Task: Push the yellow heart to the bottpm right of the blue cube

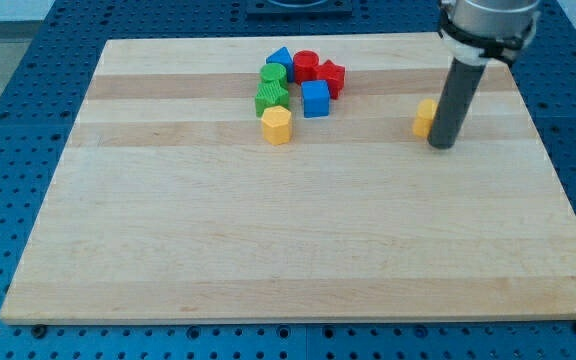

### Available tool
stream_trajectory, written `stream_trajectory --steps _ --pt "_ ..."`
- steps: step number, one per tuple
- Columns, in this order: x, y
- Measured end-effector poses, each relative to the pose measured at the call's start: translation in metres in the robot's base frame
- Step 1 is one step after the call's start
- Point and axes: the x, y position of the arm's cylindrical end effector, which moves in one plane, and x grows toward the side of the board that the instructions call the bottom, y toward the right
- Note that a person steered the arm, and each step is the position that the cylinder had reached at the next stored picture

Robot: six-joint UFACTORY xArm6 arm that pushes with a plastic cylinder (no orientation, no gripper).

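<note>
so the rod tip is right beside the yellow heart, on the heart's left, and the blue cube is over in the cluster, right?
Not quite: my tip is beside the yellow heart on its right, not its left, as the camera view shows. The blue cube is indeed over in the cluster.

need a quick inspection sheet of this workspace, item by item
surface: pale wooden board, bare over its lower half
job's things: yellow heart near the view's right, partly hidden behind the rod; blue cube in the cluster at the view's top centre
clutter: blue triangular block, red cylinder, red block, green cylinder, green block, yellow hexagon, packed close around the cube
grippers: no jaws; my tip rests just right of the heart, touching or nearly so
cables: nothing seen
surroundings: blue perforated table around the board
</note>
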Motion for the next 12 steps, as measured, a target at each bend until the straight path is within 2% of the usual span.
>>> stream_trajectory --steps 1,2,3,4,5,6,9,10,11,12 --pt "-0.028 -0.014" --pt "-0.034 -0.018" --pt "-0.022 0.006" --pt "-0.031 0.043" --pt "-0.064 0.046" --pt "-0.076 0.028" --pt "-0.070 -0.058" --pt "-0.070 -0.039" --pt "-0.064 0.011" --pt "-0.027 0.021"
